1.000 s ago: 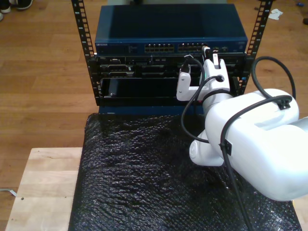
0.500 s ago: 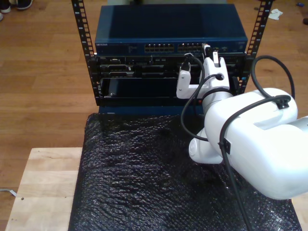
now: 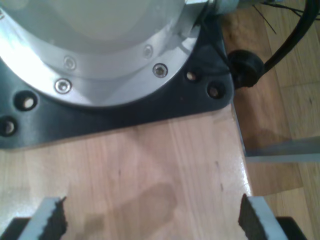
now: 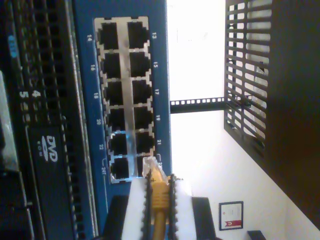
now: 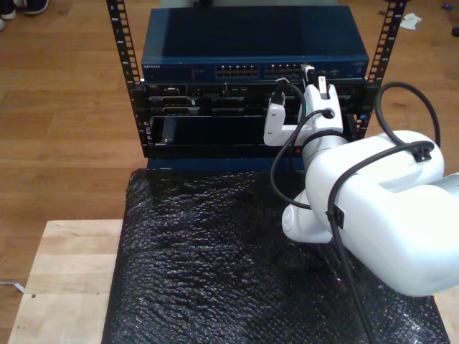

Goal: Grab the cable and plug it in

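My second tool pinches cable (ribbed yellow).

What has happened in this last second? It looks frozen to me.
Almost nothing. The arm at the blue switch crept very slightly toward the ports. My second gripper still clamps the yellow cable, its plug just short of the sockets. Rack and black mat unchanged.

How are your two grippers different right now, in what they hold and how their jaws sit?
My first gripper has its jaws wide apart with nothing between them; my second gripper has its jaws closed on the cable. My first gripper hangs over a bare wooden surface beside an arm base; my second gripper is up at the blue switch, with the plug at its ports. Both have white fingers with dark pads.
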Controlling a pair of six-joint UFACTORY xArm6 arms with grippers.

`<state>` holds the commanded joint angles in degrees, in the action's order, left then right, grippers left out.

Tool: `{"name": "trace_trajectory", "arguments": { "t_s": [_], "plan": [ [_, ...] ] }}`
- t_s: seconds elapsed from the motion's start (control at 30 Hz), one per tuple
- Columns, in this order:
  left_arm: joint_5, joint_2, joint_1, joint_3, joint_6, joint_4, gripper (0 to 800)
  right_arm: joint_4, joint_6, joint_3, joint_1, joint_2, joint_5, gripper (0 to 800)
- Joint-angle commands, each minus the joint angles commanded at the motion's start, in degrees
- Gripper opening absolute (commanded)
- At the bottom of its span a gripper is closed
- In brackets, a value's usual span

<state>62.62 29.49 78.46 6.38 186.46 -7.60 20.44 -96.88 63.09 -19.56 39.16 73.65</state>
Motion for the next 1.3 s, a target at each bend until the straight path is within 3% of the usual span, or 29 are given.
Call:
{"name": "trace_trajectory", "arguments": {
  "t_s": [1.3],
  "plan": [
    [0.0,0.0,0.0,0.0,0.0,0.0,800,0.0,0.1,0.6,-0.1,0.4,0.0,0]
  ]
}}
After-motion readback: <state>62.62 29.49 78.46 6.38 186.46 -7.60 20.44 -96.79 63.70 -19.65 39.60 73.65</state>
